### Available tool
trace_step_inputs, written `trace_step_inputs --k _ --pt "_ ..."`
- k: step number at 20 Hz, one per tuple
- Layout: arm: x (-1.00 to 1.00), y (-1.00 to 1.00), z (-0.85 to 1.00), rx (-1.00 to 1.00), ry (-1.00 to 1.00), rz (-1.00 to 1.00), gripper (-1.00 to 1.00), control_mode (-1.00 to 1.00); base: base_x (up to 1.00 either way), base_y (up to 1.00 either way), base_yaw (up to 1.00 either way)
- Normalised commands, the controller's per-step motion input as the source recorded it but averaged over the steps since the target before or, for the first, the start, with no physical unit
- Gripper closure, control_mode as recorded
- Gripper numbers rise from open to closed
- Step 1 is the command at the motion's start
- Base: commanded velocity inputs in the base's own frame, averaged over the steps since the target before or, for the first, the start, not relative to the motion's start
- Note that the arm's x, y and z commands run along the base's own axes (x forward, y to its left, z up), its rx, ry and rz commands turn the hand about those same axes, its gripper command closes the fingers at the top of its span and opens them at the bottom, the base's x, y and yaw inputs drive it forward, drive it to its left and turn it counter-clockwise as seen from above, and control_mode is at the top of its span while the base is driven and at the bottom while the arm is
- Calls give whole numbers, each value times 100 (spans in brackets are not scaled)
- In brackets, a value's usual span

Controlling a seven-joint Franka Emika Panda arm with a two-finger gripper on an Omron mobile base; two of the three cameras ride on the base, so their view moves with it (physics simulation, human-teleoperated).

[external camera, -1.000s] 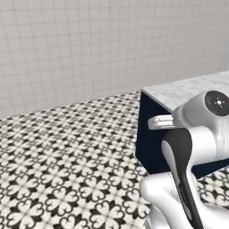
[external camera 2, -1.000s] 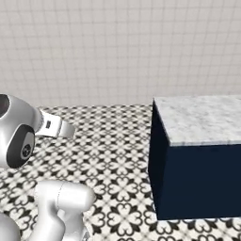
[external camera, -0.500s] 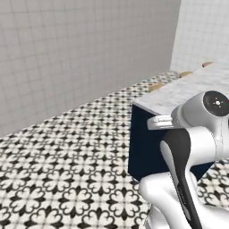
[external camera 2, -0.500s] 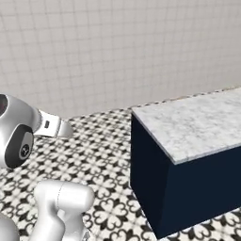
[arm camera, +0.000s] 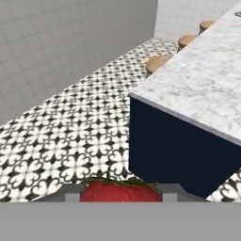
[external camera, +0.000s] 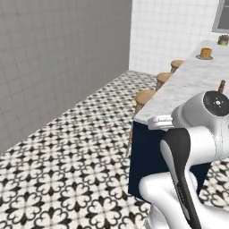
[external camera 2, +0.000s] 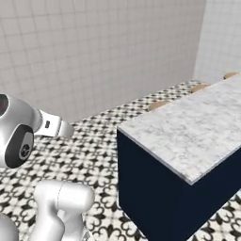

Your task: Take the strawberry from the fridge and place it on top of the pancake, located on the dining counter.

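The strawberry [arm camera: 120, 192], red with green leaves, sits at the bottom of the hand view with my gripper [arm camera: 120, 196] shut on it, a grey finger on each side. The hand hangs over the patterned floor, short of the near corner of the dining counter [arm camera: 202, 89]. This counter [external camera: 197, 80] is white-grey marble on a navy base [external camera 2: 160, 193] and runs away to the right. Far along it sits the pancake [external camera: 205, 53], a small golden-brown stack. The fridge is out of view.
Round wooden stools [external camera: 145, 96] [arm camera: 157, 61] [external camera 2: 157, 104] line the counter's left side. A small plant [external camera: 222, 40] and a brown upright object [external camera: 220, 85] stand on the counter. Grey tiled walls close the left and back. Open patterned floor [external camera: 67, 170] lies to the left.
The whole picture has swung as the base turned: the counter now shows along its length, with stools and pancake come into sight. The strawberry stays gripped.
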Motion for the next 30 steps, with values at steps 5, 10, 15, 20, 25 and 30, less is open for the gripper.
trace_step_inputs --k 5,10,15,20,25,30 --pt "0 0 0 0 0 0 100 100 60 100 -35" --pt "0 0 0 0 0 0 100 100 55 100 -36" --pt "0 0 0 0 0 0 100 100 47 100 -42" --pt "0 0 0 0 0 0 100 100 59 100 -44" --pt "0 0 0 0 0 0 100 100 76 100 -44" --pt "0 0 0 0 0 0 100 100 99 98 -52"
